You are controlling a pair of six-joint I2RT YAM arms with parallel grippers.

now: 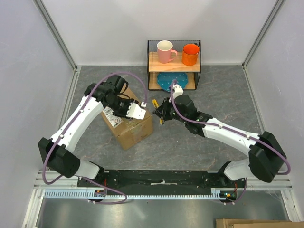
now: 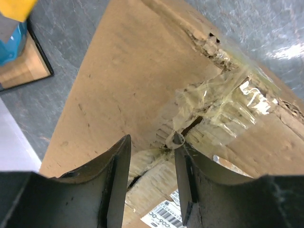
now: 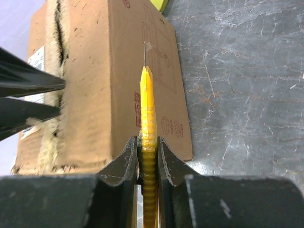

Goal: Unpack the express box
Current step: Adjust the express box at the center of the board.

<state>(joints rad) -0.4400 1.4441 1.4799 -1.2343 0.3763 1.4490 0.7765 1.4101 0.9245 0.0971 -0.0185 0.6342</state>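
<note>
The express box (image 1: pixel 127 126), a brown carton with a white label, stands left of centre on the table. Its taped seam (image 2: pixel 209 111) is torn and ragged. My left gripper (image 1: pixel 138 110) is open just above the box top, fingertips (image 2: pixel 151 142) either side of the seam's end, nothing between them. My right gripper (image 1: pixel 160 111) is just right of the box and is shut on a yellow utility knife (image 3: pixel 147 109). The blade tip points at the box's side wall (image 3: pixel 137 57) with red print. The left fingers (image 3: pixel 28 85) show over the seam in the right wrist view.
A wire-framed wooden shelf (image 1: pixel 174 68) stands at the back, holding a pink mug (image 1: pixel 166 51) and an orange mug (image 1: pixel 190 54) on top and a blue plate (image 1: pixel 170 80) below. A plain cardboard piece (image 1: pixel 256 223) lies beyond the near rail at bottom right.
</note>
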